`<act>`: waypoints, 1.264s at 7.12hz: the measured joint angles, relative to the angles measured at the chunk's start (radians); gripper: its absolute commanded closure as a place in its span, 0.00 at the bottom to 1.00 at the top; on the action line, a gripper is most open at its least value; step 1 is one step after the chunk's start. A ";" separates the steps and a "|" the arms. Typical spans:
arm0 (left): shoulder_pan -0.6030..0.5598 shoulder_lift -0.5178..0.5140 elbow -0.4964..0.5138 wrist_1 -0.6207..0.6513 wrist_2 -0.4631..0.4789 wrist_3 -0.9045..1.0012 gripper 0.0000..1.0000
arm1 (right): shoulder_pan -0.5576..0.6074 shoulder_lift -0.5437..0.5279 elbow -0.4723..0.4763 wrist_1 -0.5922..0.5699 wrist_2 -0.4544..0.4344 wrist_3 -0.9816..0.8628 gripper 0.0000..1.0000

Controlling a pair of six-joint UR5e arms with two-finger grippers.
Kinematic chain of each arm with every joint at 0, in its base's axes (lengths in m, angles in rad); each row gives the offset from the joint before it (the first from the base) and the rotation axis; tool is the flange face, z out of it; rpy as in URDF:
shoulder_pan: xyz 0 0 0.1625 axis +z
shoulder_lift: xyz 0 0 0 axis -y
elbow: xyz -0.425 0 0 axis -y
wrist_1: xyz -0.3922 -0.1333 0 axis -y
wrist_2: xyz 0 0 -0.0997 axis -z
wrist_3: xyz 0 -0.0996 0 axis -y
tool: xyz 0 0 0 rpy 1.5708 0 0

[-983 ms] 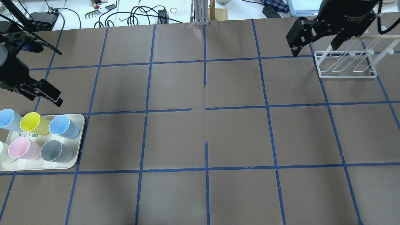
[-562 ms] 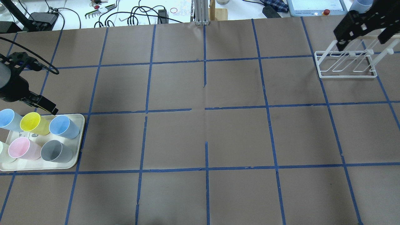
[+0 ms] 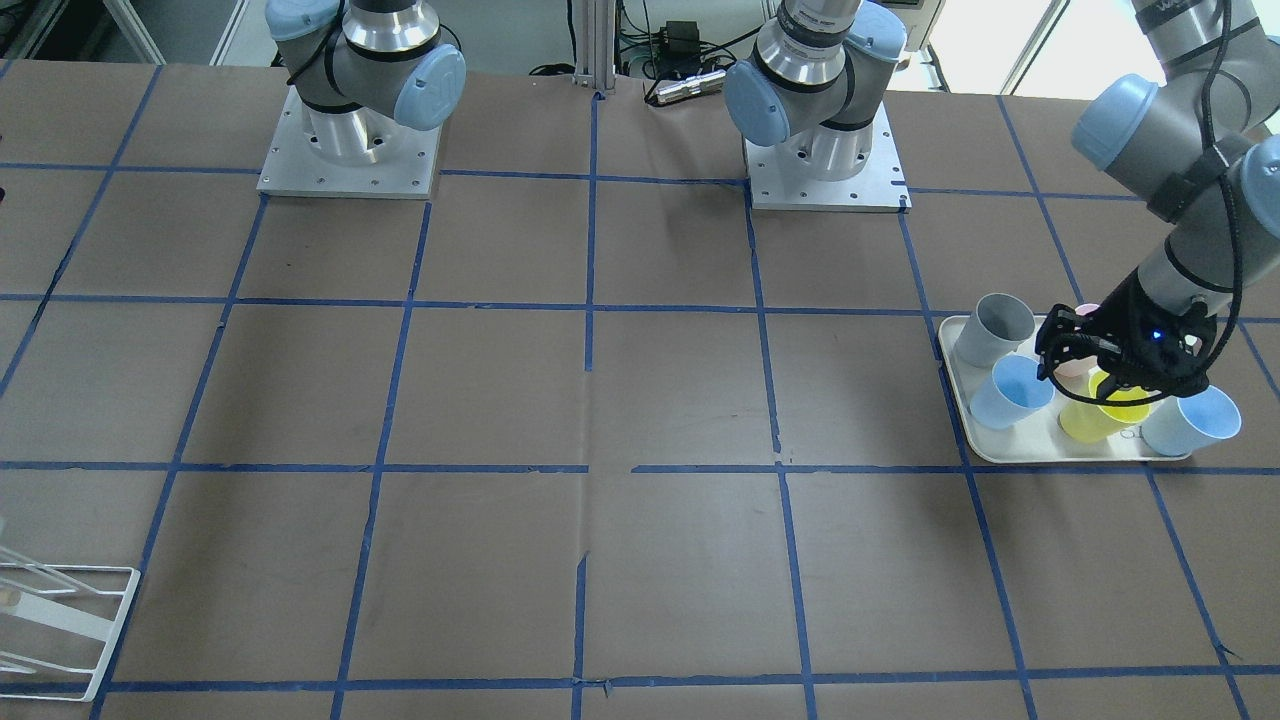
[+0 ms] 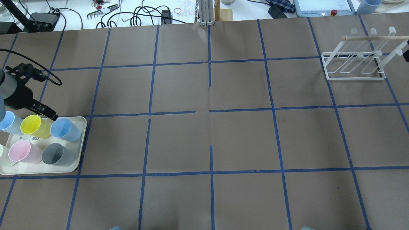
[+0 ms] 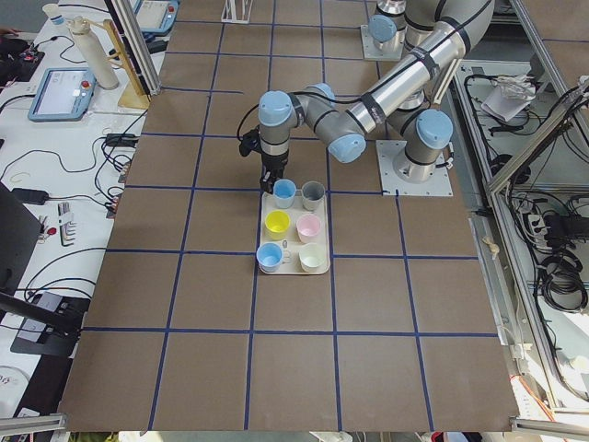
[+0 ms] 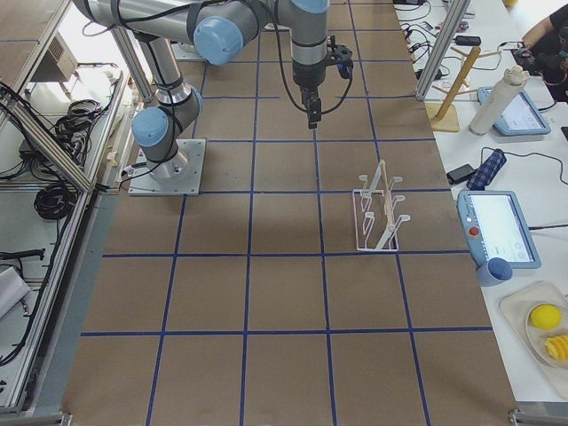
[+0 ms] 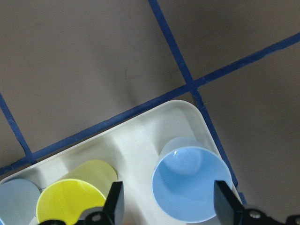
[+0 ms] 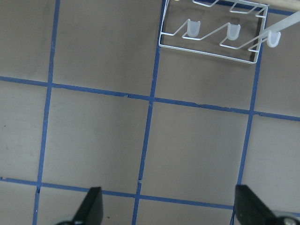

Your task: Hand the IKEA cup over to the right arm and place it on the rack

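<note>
The IKEA cup (image 4: 65,129) is a pale blue cup at the far right corner of the cream tray (image 4: 81,145). It also shows in the front-facing view (image 3: 1008,393), the exterior left view (image 5: 284,192) and the left wrist view (image 7: 192,185). My left gripper (image 4: 44,111) is open and hovers just above it, over the tray's far edge. In the left wrist view its fingers (image 7: 115,201) stand on either side of the cup. My right gripper (image 8: 171,211) is open and empty, high up and away from the white wire rack (image 4: 353,65), which also shows in the right wrist view (image 8: 211,40).
The tray also holds a yellow cup (image 4: 32,125), a second pale blue cup (image 4: 8,121), a pink cup (image 4: 20,151), a grey cup (image 4: 57,155) and a pale cup at the view's edge. Cables and tools lie beyond the table's far edge.
My left gripper has come down and closer to the tray's far edge, by the blue cup. My right gripper has swung off to the right, away from the rack and nearly out of the overhead view.
</note>
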State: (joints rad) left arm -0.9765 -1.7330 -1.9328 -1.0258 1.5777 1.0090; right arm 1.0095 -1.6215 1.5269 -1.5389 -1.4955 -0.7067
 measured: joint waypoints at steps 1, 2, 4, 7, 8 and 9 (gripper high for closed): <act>0.008 -0.021 -0.006 0.004 0.000 0.008 0.35 | -0.055 0.012 0.016 0.017 0.108 -0.046 0.00; 0.012 -0.037 -0.010 0.007 0.001 0.011 0.35 | -0.105 0.038 0.026 0.063 0.238 -0.091 0.00; 0.013 -0.058 -0.013 0.008 0.000 0.012 0.35 | -0.148 0.088 0.036 0.184 0.429 -0.147 0.00; 0.013 -0.087 -0.012 0.006 -0.002 0.014 1.00 | -0.129 0.122 0.046 0.442 0.671 -0.161 0.00; 0.012 -0.092 -0.012 0.002 -0.002 0.013 1.00 | -0.091 0.126 0.049 0.518 0.741 -0.160 0.00; 0.011 -0.093 -0.010 -0.001 -0.004 0.013 1.00 | -0.049 0.134 0.051 0.583 0.796 -0.155 0.00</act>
State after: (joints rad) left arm -0.9652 -1.8263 -1.9427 -1.0268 1.5740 1.0221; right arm 0.9604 -1.4879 1.5774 -0.9560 -0.6998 -0.8616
